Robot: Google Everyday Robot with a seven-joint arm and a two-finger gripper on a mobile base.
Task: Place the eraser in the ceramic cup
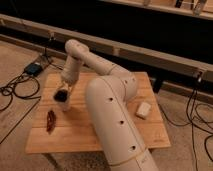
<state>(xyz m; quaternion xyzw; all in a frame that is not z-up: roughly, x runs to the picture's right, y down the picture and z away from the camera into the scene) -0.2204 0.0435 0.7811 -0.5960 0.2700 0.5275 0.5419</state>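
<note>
My gripper (63, 93) hangs from the wrist over the left part of the wooden table (100, 135), pointing down. Right at its tip sits a small pale cup with a dark inside, the ceramic cup (60, 96); the gripper partly covers it. A whitish block that looks like the eraser (143, 110) lies on the right part of the table, well away from the gripper. I cannot tell whether the gripper holds anything.
A reddish-brown object (50, 121) lies on the table near its left front edge. My big white arm (112, 120) crosses the middle of the table. Cables and a blue box (34, 68) lie on the floor at the left; a dark rail runs behind.
</note>
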